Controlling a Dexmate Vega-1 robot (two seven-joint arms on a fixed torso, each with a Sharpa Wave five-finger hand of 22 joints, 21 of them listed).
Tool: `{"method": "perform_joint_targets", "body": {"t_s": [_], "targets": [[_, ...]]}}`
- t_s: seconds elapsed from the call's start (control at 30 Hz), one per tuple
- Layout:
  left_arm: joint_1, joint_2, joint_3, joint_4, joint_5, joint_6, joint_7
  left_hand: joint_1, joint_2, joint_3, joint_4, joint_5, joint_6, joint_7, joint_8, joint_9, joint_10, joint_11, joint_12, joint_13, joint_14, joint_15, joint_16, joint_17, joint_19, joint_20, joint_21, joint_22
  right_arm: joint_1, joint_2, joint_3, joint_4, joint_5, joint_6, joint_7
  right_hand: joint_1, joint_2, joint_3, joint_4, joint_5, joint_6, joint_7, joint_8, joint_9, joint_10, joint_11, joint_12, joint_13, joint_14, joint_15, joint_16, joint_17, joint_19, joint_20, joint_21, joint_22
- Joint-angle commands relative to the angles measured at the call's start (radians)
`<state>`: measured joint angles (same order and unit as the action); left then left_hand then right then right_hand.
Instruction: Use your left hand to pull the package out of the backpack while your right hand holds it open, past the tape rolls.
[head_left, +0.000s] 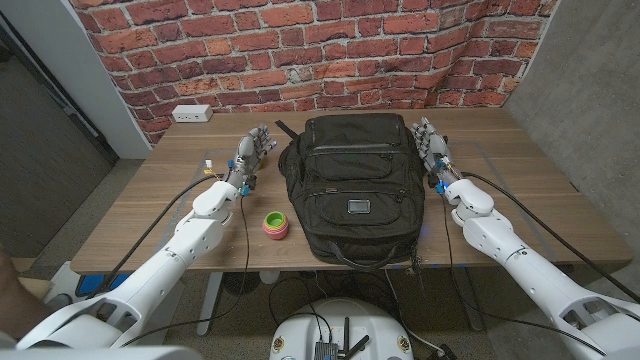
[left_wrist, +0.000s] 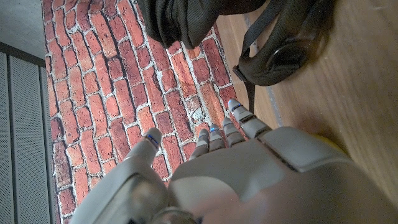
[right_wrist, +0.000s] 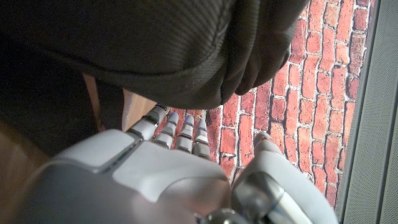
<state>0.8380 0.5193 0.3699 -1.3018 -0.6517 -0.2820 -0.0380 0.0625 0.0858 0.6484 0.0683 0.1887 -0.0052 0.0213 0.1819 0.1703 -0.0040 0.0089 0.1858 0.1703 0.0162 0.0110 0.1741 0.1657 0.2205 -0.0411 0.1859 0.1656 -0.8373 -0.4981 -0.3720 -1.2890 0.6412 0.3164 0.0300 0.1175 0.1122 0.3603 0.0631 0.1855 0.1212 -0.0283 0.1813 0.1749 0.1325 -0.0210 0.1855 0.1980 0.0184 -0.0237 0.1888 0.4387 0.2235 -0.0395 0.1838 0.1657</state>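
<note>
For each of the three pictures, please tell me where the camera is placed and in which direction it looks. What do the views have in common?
Head view: on the robot's head, looking down at the wooden table; both arms enter from the bottom corners, left robot hand and right robot hand flanking the black backpack.
Left wrist view: on the left wrist, looking along the palm of the left robot hand toward the brick wall.
Right wrist view: on the right wrist, looking along the right robot hand.
Shared: the backpack shows in all three.
</note>
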Motion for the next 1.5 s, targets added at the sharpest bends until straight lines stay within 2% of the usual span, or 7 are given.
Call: {"method": "perform_joint_targets", "body": {"t_s": [0.03, 0.37, 0.73, 1.2, 1.5], "targets": [[0.015, 0.016, -0.006, -0.048, 0.016, 0.027, 0.049, 0.002, 0.045, 0.006, -0.001, 0.004, 0.006, 0.007, 0.005, 0.002, 0.002, 0.005, 0.007, 0.004, 0.007, 0.005, 0.004, 0.002, 0.01, -0.021, 0.005, 0.002, -0.006, 0.001, 0.004, -0.002, -0.003, 0.022, 0.0, 0.004, 0.002, 0.008, -0.001, 0.007, 0.009, -0.001, 0.005, 0.005, 0.009, -0.003, 0.007, 0.002, -0.001, -0.008, 0.005, 0.0, 0.007, 0.001, 0.003, 0.002], [0.036, 0.025, -0.013, -0.096, 0.032, 0.042, 0.101, 0.002, 0.045, 0.008, -0.006, 0.004, 0.007, 0.006, 0.004, 0.002, 0.003, 0.007, 0.007, 0.004, 0.009, 0.003, 0.004, 0.002, 0.011, -0.02, 0.005, 0.002, -0.017, -0.013, 0.013, -0.022, 0.003, 0.015, 0.0, 0.003, 0.002, 0.009, -0.004, 0.007, 0.009, -0.001, 0.005, 0.004, 0.012, -0.004, 0.008, 0.0, 0.002, -0.013, 0.006, -0.006, 0.008, -0.003, 0.004, 0.002], [0.036, 0.028, -0.01, -0.102, 0.049, 0.043, 0.115, 0.001, 0.045, 0.009, -0.01, 0.004, 0.009, 0.005, 0.003, 0.002, 0.005, 0.005, 0.007, 0.004, 0.011, 0.003, 0.004, 0.003, 0.013, -0.021, 0.005, 0.002, -0.057, -0.063, 0.031, -0.092, -0.001, -0.008, -0.017, 0.001, 0.001, 0.009, -0.006, 0.007, 0.007, -0.001, 0.005, 0.004, 0.014, -0.003, 0.009, -0.002, 0.005, -0.012, 0.008, -0.013, 0.011, -0.005, 0.005, 0.002], [0.023, 0.035, -0.005, -0.111, 0.057, 0.074, 0.125, -0.001, 0.045, 0.01, -0.016, 0.003, 0.012, 0.003, 0.002, 0.002, 0.01, 0.002, 0.008, 0.004, 0.014, 0.0, 0.004, 0.003, 0.015, -0.022, 0.005, 0.003, -0.138, -0.116, 0.068, -0.196, -0.026, 0.001, -0.078, 0.002, 0.001, 0.01, -0.012, 0.008, 0.007, -0.001, 0.005, 0.004, 0.017, -0.004, 0.009, -0.004, 0.009, -0.016, 0.01, -0.02, 0.012, -0.008, 0.005, 0.002], [0.008, 0.063, -0.007, -0.125, 0.05, 0.127, 0.115, -0.001, 0.045, 0.011, -0.019, 0.003, 0.015, 0.006, 0.002, 0.003, 0.012, 0.001, 0.007, 0.004, 0.016, -0.001, 0.004, 0.003, 0.016, -0.022, 0.005, 0.003, -0.179, -0.143, 0.085, -0.248, -0.041, 0.002, -0.102, 0.004, 0.002, 0.011, -0.019, 0.008, 0.008, -0.001, 0.006, 0.004, 0.021, -0.005, 0.01, -0.005, 0.015, -0.02, 0.012, -0.026, 0.01, -0.012, 0.004, 0.002]]}}
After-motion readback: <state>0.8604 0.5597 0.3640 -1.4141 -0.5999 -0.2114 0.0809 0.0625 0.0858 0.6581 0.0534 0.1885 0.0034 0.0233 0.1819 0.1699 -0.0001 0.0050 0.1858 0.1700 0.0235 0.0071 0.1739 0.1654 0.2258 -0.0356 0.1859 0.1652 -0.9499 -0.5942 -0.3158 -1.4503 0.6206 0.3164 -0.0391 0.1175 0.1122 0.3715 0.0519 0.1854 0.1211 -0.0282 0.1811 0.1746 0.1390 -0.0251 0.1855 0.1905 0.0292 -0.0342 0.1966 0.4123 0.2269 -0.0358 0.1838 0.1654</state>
